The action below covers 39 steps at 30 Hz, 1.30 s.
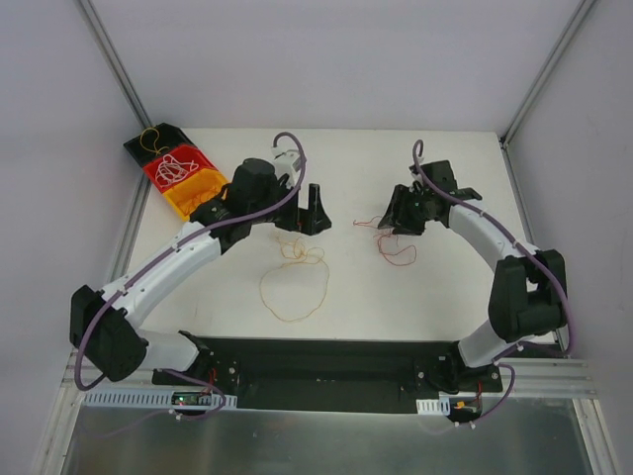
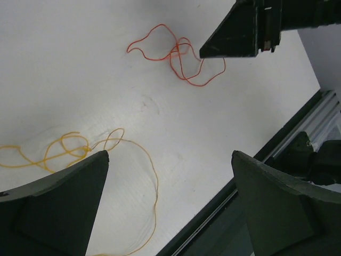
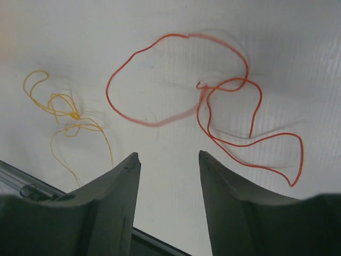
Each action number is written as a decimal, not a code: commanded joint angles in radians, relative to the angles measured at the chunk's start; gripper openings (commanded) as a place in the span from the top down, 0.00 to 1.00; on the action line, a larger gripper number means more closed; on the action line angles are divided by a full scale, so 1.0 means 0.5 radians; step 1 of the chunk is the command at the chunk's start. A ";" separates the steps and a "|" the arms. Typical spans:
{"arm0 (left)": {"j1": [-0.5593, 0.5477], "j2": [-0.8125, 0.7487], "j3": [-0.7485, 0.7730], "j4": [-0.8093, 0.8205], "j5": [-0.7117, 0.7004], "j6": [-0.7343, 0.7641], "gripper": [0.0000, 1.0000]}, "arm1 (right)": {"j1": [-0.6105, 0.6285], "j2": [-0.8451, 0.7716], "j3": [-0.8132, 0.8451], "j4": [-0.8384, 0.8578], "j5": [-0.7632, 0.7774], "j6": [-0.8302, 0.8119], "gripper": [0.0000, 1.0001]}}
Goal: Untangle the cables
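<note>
Both grippers hang over the table w/ nothing held: left gripper (image 2: 170,154) has its fingers wide apart, right gripper (image 3: 169,154) has a narrower gap, also empty. Yellow cable (image 2: 85,151) lies on the table below the left gripper, red cable (image 3: 205,88) below the right one; the two are near each other but not touching. Risks, as I judge them: each strand loops and crosses over itself, so a pinch at a crossing plus a pull would prob. cinch it into a knot rather than open it. Dragging either one sideways could lay it over the other and re-tangle the pair. The wire is v. thin, so fingers may close on nothing or scrape the table. Count: 2 cables loose on the table (1 yellow, 1 red); 3 bins at far left, black bin (image 1: 170,132), red bin (image 1: 203,153), yellow bin (image 1: 203,198); 1 yellow strand shows in the black, 1 white strand (image 1: 174,168) in the red.
</note>
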 commanded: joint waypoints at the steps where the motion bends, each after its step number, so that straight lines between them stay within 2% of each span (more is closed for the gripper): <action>1: 0.002 0.294 0.239 0.124 0.320 0.049 0.01 | 0.004 -0.242 -0.011 -0.085 0.054 -0.038 0.43; 3: -0.043 0.450 0.334 0.149 0.324 0.086 0.01 | -0.011 -0.352 -0.035 -0.172 0.170 -0.038 0.39; 7: -0.187 0.830 0.607 0.140 0.229 0.212 0.01 | -0.182 -0.659 -0.253 -0.267 0.471 0.115 0.38; 10: -0.273 1.137 0.861 0.069 0.115 0.270 0.01 | -0.400 -0.977 -0.489 -0.234 0.493 0.170 0.38; 14: -0.347 1.493 1.156 0.017 0.134 0.344 0.01 | -0.471 -1.315 -0.594 -0.279 0.472 0.057 0.38; 17: -0.409 1.720 1.395 -0.023 0.030 0.423 0.01 | -0.468 -1.435 -0.634 -0.307 0.343 0.020 0.38; 22: -0.507 2.064 1.773 -0.170 -0.369 0.613 0.01 | -0.471 -1.518 -0.753 -0.230 0.211 0.032 0.38; 27: -0.553 2.347 2.046 -0.305 -0.489 0.724 0.02 | -0.468 -1.512 -0.806 -0.224 0.211 0.008 0.39; 30: -0.553 2.420 2.086 -0.321 -0.489 0.727 0.10 | -0.468 -1.524 -0.830 -0.218 0.211 0.005 0.38; 32: -0.559 2.454 2.092 -0.318 -0.459 0.727 0.22 | -0.471 -1.528 -0.842 -0.209 0.196 0.008 0.39; 37: -0.593 2.476 2.077 -0.333 -0.410 0.727 0.57 | -0.471 -1.518 -0.879 -0.163 0.183 0.035 0.39; 39: -0.593 2.439 2.062 -0.364 -0.406 0.727 0.79 | -0.468 -1.506 -0.901 -0.126 0.165 0.054 0.39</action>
